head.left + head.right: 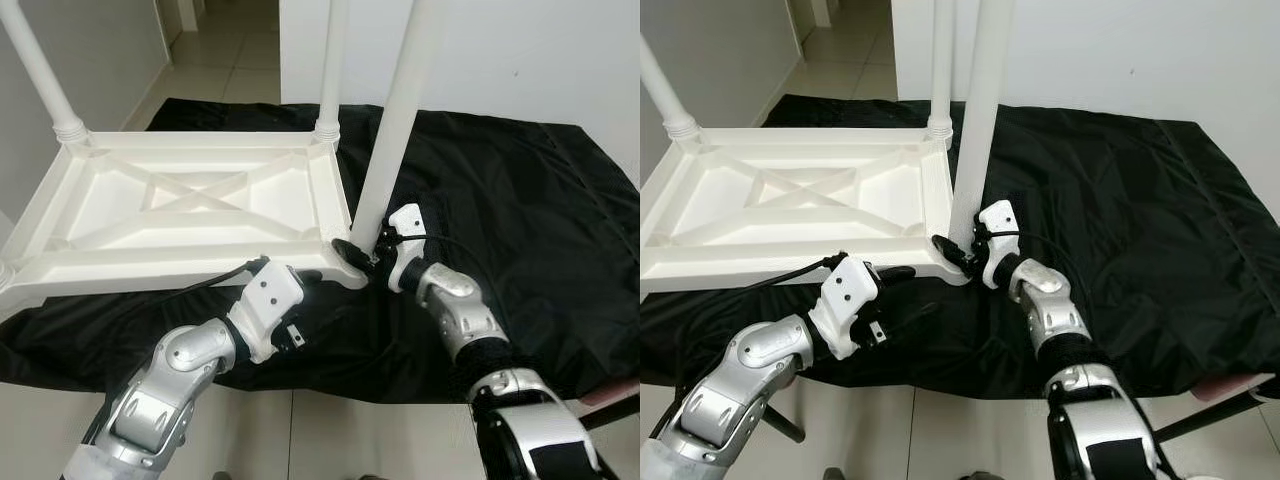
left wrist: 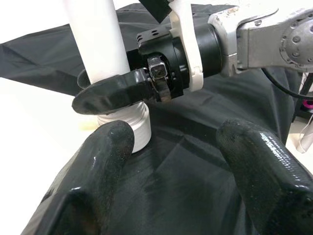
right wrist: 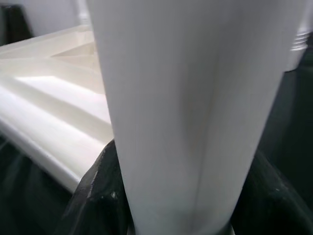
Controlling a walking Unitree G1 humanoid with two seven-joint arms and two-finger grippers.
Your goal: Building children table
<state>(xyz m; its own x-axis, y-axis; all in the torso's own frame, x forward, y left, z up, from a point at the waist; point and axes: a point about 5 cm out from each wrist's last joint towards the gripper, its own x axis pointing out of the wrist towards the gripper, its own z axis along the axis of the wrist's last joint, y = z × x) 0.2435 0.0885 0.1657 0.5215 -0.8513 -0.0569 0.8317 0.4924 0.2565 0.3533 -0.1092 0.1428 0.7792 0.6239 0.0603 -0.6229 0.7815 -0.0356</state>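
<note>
A black cloth [image 1: 520,200] covers a table, its bare stretch running wide from twelve to three o'clock of the robot, its near edge above pale tiles. On it lies the upturned white table top [image 1: 190,205] at about ten o'clock, two legs already standing at its far corners. The right gripper [image 1: 362,250] is clamped around a third white leg [image 1: 400,110] just above the near right corner, while the left gripper [image 2: 171,161] hovers spread wide, holding nothing, just beside that corner's edge.
</note>
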